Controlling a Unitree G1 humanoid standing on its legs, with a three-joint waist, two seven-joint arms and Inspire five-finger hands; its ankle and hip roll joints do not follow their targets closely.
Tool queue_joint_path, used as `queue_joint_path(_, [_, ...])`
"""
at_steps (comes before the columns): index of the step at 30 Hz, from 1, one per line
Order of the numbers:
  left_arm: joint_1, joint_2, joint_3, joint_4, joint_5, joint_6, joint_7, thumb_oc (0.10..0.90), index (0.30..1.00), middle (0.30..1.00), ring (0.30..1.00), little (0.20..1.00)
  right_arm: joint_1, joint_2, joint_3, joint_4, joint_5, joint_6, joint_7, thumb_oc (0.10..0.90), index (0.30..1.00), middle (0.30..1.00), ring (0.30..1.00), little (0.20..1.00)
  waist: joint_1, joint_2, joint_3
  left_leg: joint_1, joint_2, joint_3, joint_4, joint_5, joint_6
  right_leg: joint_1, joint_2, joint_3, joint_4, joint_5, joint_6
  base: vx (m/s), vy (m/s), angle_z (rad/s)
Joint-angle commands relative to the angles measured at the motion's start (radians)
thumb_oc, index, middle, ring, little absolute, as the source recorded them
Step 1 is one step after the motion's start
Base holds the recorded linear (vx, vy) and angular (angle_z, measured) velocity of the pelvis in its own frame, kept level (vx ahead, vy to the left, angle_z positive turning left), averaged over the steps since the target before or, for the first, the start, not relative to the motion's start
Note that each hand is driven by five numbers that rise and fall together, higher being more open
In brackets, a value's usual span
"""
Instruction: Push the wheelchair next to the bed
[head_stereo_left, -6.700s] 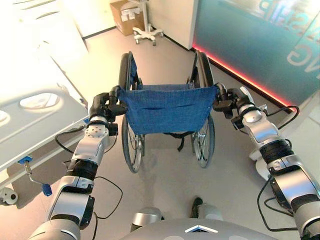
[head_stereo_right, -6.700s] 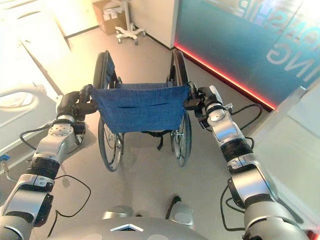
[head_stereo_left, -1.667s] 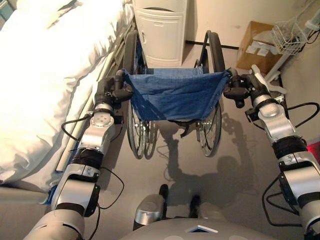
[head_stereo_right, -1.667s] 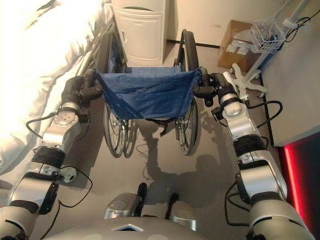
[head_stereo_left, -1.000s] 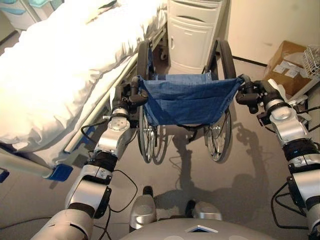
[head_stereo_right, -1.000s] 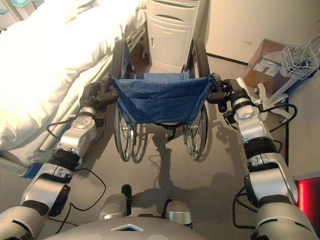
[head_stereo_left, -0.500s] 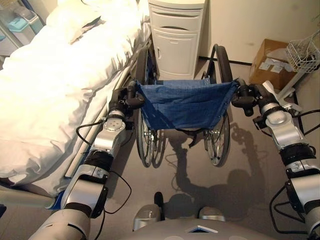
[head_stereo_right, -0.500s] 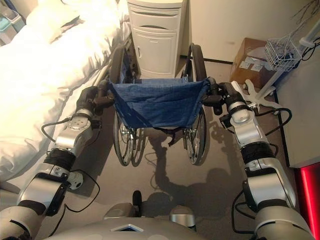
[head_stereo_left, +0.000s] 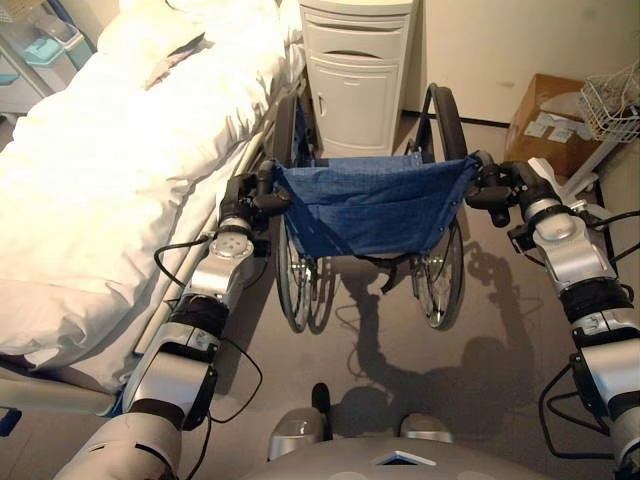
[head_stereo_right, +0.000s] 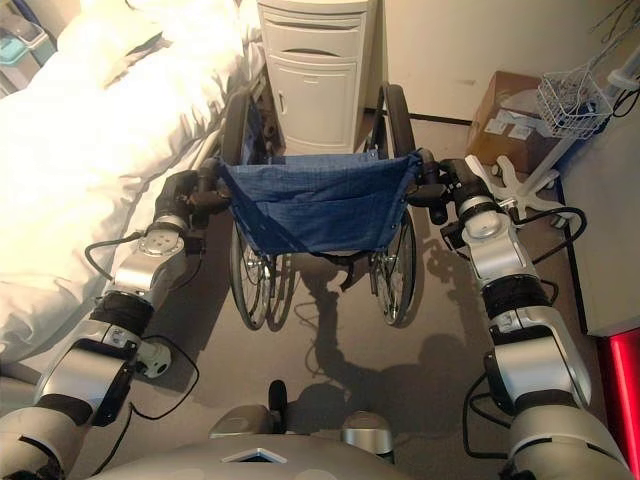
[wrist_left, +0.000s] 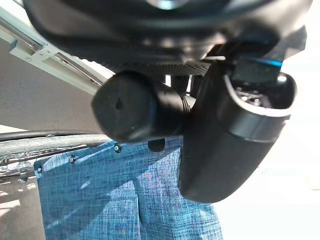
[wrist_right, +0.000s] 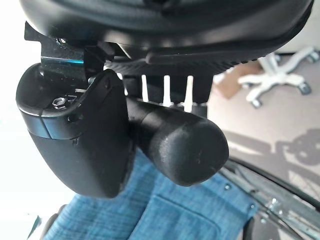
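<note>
Left hand (head_stereo_left: 243, 199) is curled round the left push handle (wrist_left: 135, 106) of the wheelchair (head_stereo_left: 372, 205), and the right hand (head_stereo_left: 508, 186) is clamped on the right push handle (wrist_right: 182, 145). Between the hands hangs the blue backrest, as half a second ago. Beside the left hand lies the bed (head_stereo_left: 110, 170); ahead stands a white bedside cabinet (head_stereo_left: 357, 70), no nearer than before.

Grey floor (head_stereo_left: 400, 350), a white cabinet (head_stereo_left: 358, 70) against the pale wall, a cardboard box (head_stereo_left: 545, 120) beside it
</note>
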Motion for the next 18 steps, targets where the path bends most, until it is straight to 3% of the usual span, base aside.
queue_joint_path(1, [-0.036,0.179,-0.013,0.032,0.092,-0.047,-0.015,0.4,0.3,0.3,0.3,0.3,-0.003,-0.021,0.135,0.029,-0.082,-0.049,0.071,0.4,0.3,0.3,0.3,0.3,0.083,-0.024,0.024,0.031,-0.05,0.004,0.096,-0.198,0.006,-0.128,-0.049,0.054,0.033,0.112,0.009,0.08,0.021,0.0])
queue_joint_path(2, [-0.029,0.182,-0.009,0.029,0.093,-0.049,-0.022,0.416,0.324,0.324,0.324,0.324,0.01,-0.018,0.132,0.025,-0.082,-0.045,0.074,0.4,0.3,0.3,0.3,0.3,0.082,-0.025,0.022,0.034,-0.053,0.006,0.096,-0.201,0.009,-0.126,-0.049,0.056,0.033,0.112,0.009,0.06,0.02,0.0])
queue_joint_path(3, [-0.028,0.182,-0.008,0.029,0.094,-0.051,-0.022,0.507,0.46,0.46,0.46,0.46,0.013,-0.018,0.131,0.024,-0.083,-0.043,0.074,0.4,0.3,0.3,0.3,0.3,0.082,-0.025,0.022,0.035,-0.053,0.006,0.096,-0.203,0.01,-0.126,-0.049,0.056,0.034,0.111,0.01,0.09,0.024,0.0])
queue_joint_path(4, [-0.022,0.184,-0.006,0.022,0.094,-0.06,-0.02,0.8,0.9,0.9,0.9,0.9,0.024,-0.015,0.128,0.018,-0.086,-0.034,0.073,0.4,0.3,0.3,0.3,0.3,0.081,-0.026,0.021,0.04,-0.055,0.007,0.096,-0.205,0.013,-0.126,-0.051,0.058,0.037,0.111,0.011,0.07,0.015,0.0])
queue_joint_path(5, [-0.018,0.186,-0.003,0.015,0.098,-0.075,-0.031,0.8,0.9,0.9,0.9,0.9,0.032,-0.014,0.125,0.011,-0.084,-0.026,0.064,0.8,0.9,0.9,0.9,0.9,0.08,-0.026,0.02,0.044,-0.056,0.009,0.095,-0.208,0.015,-0.127,-0.051,0.058,0.039,0.111,0.012,0.08,0.014,0.0])
queue_joint_path(18, [0.039,0.16,0.018,-0.052,0.126,-0.165,0.036,0.8,0.9,0.9,0.9,0.9,0.103,0.013,0.079,-0.051,-0.065,-0.032,-0.032,0.8,0.9,0.9,0.9,0.9,0.065,-0.025,0.005,0.079,-0.058,0.023,0.085,-0.225,0.025,-0.114,-0.048,0.068,0.04,0.103,0.011,0.03,-0.004,-0.01])
